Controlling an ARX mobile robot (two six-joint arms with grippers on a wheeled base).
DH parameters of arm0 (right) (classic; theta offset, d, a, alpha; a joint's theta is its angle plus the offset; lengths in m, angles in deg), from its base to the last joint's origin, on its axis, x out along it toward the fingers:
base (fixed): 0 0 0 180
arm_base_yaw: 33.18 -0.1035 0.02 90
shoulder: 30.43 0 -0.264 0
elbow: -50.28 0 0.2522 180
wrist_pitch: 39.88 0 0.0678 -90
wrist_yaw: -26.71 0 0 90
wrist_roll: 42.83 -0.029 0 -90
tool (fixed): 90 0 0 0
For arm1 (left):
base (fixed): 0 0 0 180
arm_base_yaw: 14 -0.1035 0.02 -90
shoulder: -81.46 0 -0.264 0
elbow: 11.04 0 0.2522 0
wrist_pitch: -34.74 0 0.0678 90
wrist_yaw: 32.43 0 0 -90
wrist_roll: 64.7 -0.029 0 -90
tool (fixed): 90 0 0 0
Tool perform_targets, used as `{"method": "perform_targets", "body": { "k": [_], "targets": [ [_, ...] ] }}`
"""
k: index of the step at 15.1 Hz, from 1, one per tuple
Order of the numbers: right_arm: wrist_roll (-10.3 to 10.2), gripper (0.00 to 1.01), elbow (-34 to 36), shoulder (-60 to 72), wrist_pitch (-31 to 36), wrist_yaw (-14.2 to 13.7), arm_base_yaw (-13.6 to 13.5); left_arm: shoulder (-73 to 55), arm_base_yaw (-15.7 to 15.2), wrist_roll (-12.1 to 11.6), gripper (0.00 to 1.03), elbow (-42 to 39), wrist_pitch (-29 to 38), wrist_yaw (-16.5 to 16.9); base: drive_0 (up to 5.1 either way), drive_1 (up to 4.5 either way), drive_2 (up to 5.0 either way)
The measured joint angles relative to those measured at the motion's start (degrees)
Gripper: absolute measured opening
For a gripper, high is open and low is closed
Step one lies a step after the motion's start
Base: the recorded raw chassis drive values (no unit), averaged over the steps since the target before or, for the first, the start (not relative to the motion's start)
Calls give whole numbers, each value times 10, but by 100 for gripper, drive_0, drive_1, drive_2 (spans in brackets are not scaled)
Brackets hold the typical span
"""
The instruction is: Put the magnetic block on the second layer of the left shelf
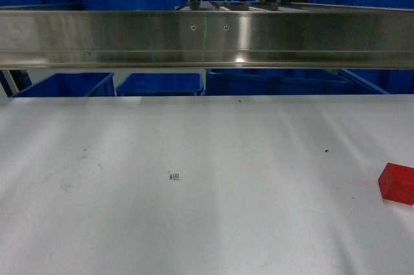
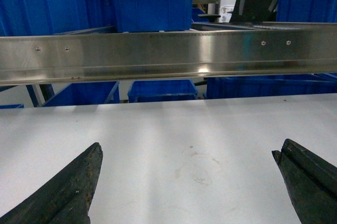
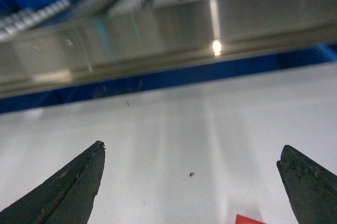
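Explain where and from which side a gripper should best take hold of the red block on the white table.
Probably from above, closing on two opposite vertical faces of the red block. It sits flat on the table with nothing beside it, so its sides are free and its flat parallel faces suit the pads. The open right gripper is nearest; the block's corner shows at its view's bottom edge.

The magnetic block (image 1: 396, 183) is cut off by the head view's right edge, and only a red corner (image 3: 250, 219) of it shows at the right wrist view's bottom edge. The steel beam (image 1: 207, 39) hides only a band of the blue crates (image 1: 162, 84) behind it. In both wrist views only the jaws' dark tips show. The right wrist view is blurred above the beam.
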Motion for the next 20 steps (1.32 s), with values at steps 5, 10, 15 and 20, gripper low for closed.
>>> {"method": "perform_targets", "body": {
  "k": [5, 10, 15, 20],
  "targets": [
    [-26, 98, -174, 355, -99, -155, -36, 0, 0, 0, 98, 0, 0, 0, 0, 0, 0],
    [-45, 98, -173, 376, -83, -187, -34, 0, 0, 0, 98, 0, 0, 0, 0, 0, 0],
    [-61, 97, -152, 404, -63, -208, -24, 0, 0, 0, 98, 0, 0, 0, 0, 0, 0],
    [-59, 43, -132, 410, -26, -210, -36, 0, 0, 0, 98, 0, 0, 0, 0, 0, 0]
  ]
}}
